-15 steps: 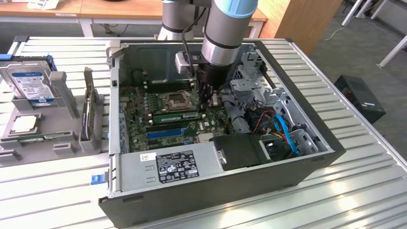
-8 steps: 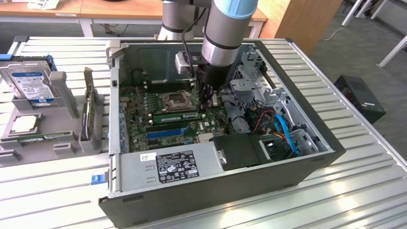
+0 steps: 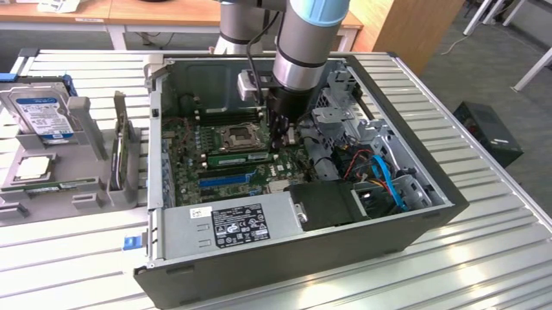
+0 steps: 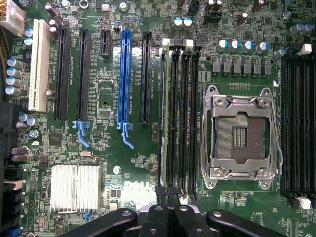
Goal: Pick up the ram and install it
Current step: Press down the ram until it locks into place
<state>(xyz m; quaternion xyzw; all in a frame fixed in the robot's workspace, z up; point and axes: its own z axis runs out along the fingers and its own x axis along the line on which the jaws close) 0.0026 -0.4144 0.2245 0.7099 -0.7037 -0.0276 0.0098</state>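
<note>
Closed gripper over ram — seated in motherboard slot

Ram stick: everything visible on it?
The ram is a long, thin green board standing on edge in the memory slot farthest from the CPU socket, next to empty black slots. The shut gripper sits over one end; contact and latch state can't be told.
</note>
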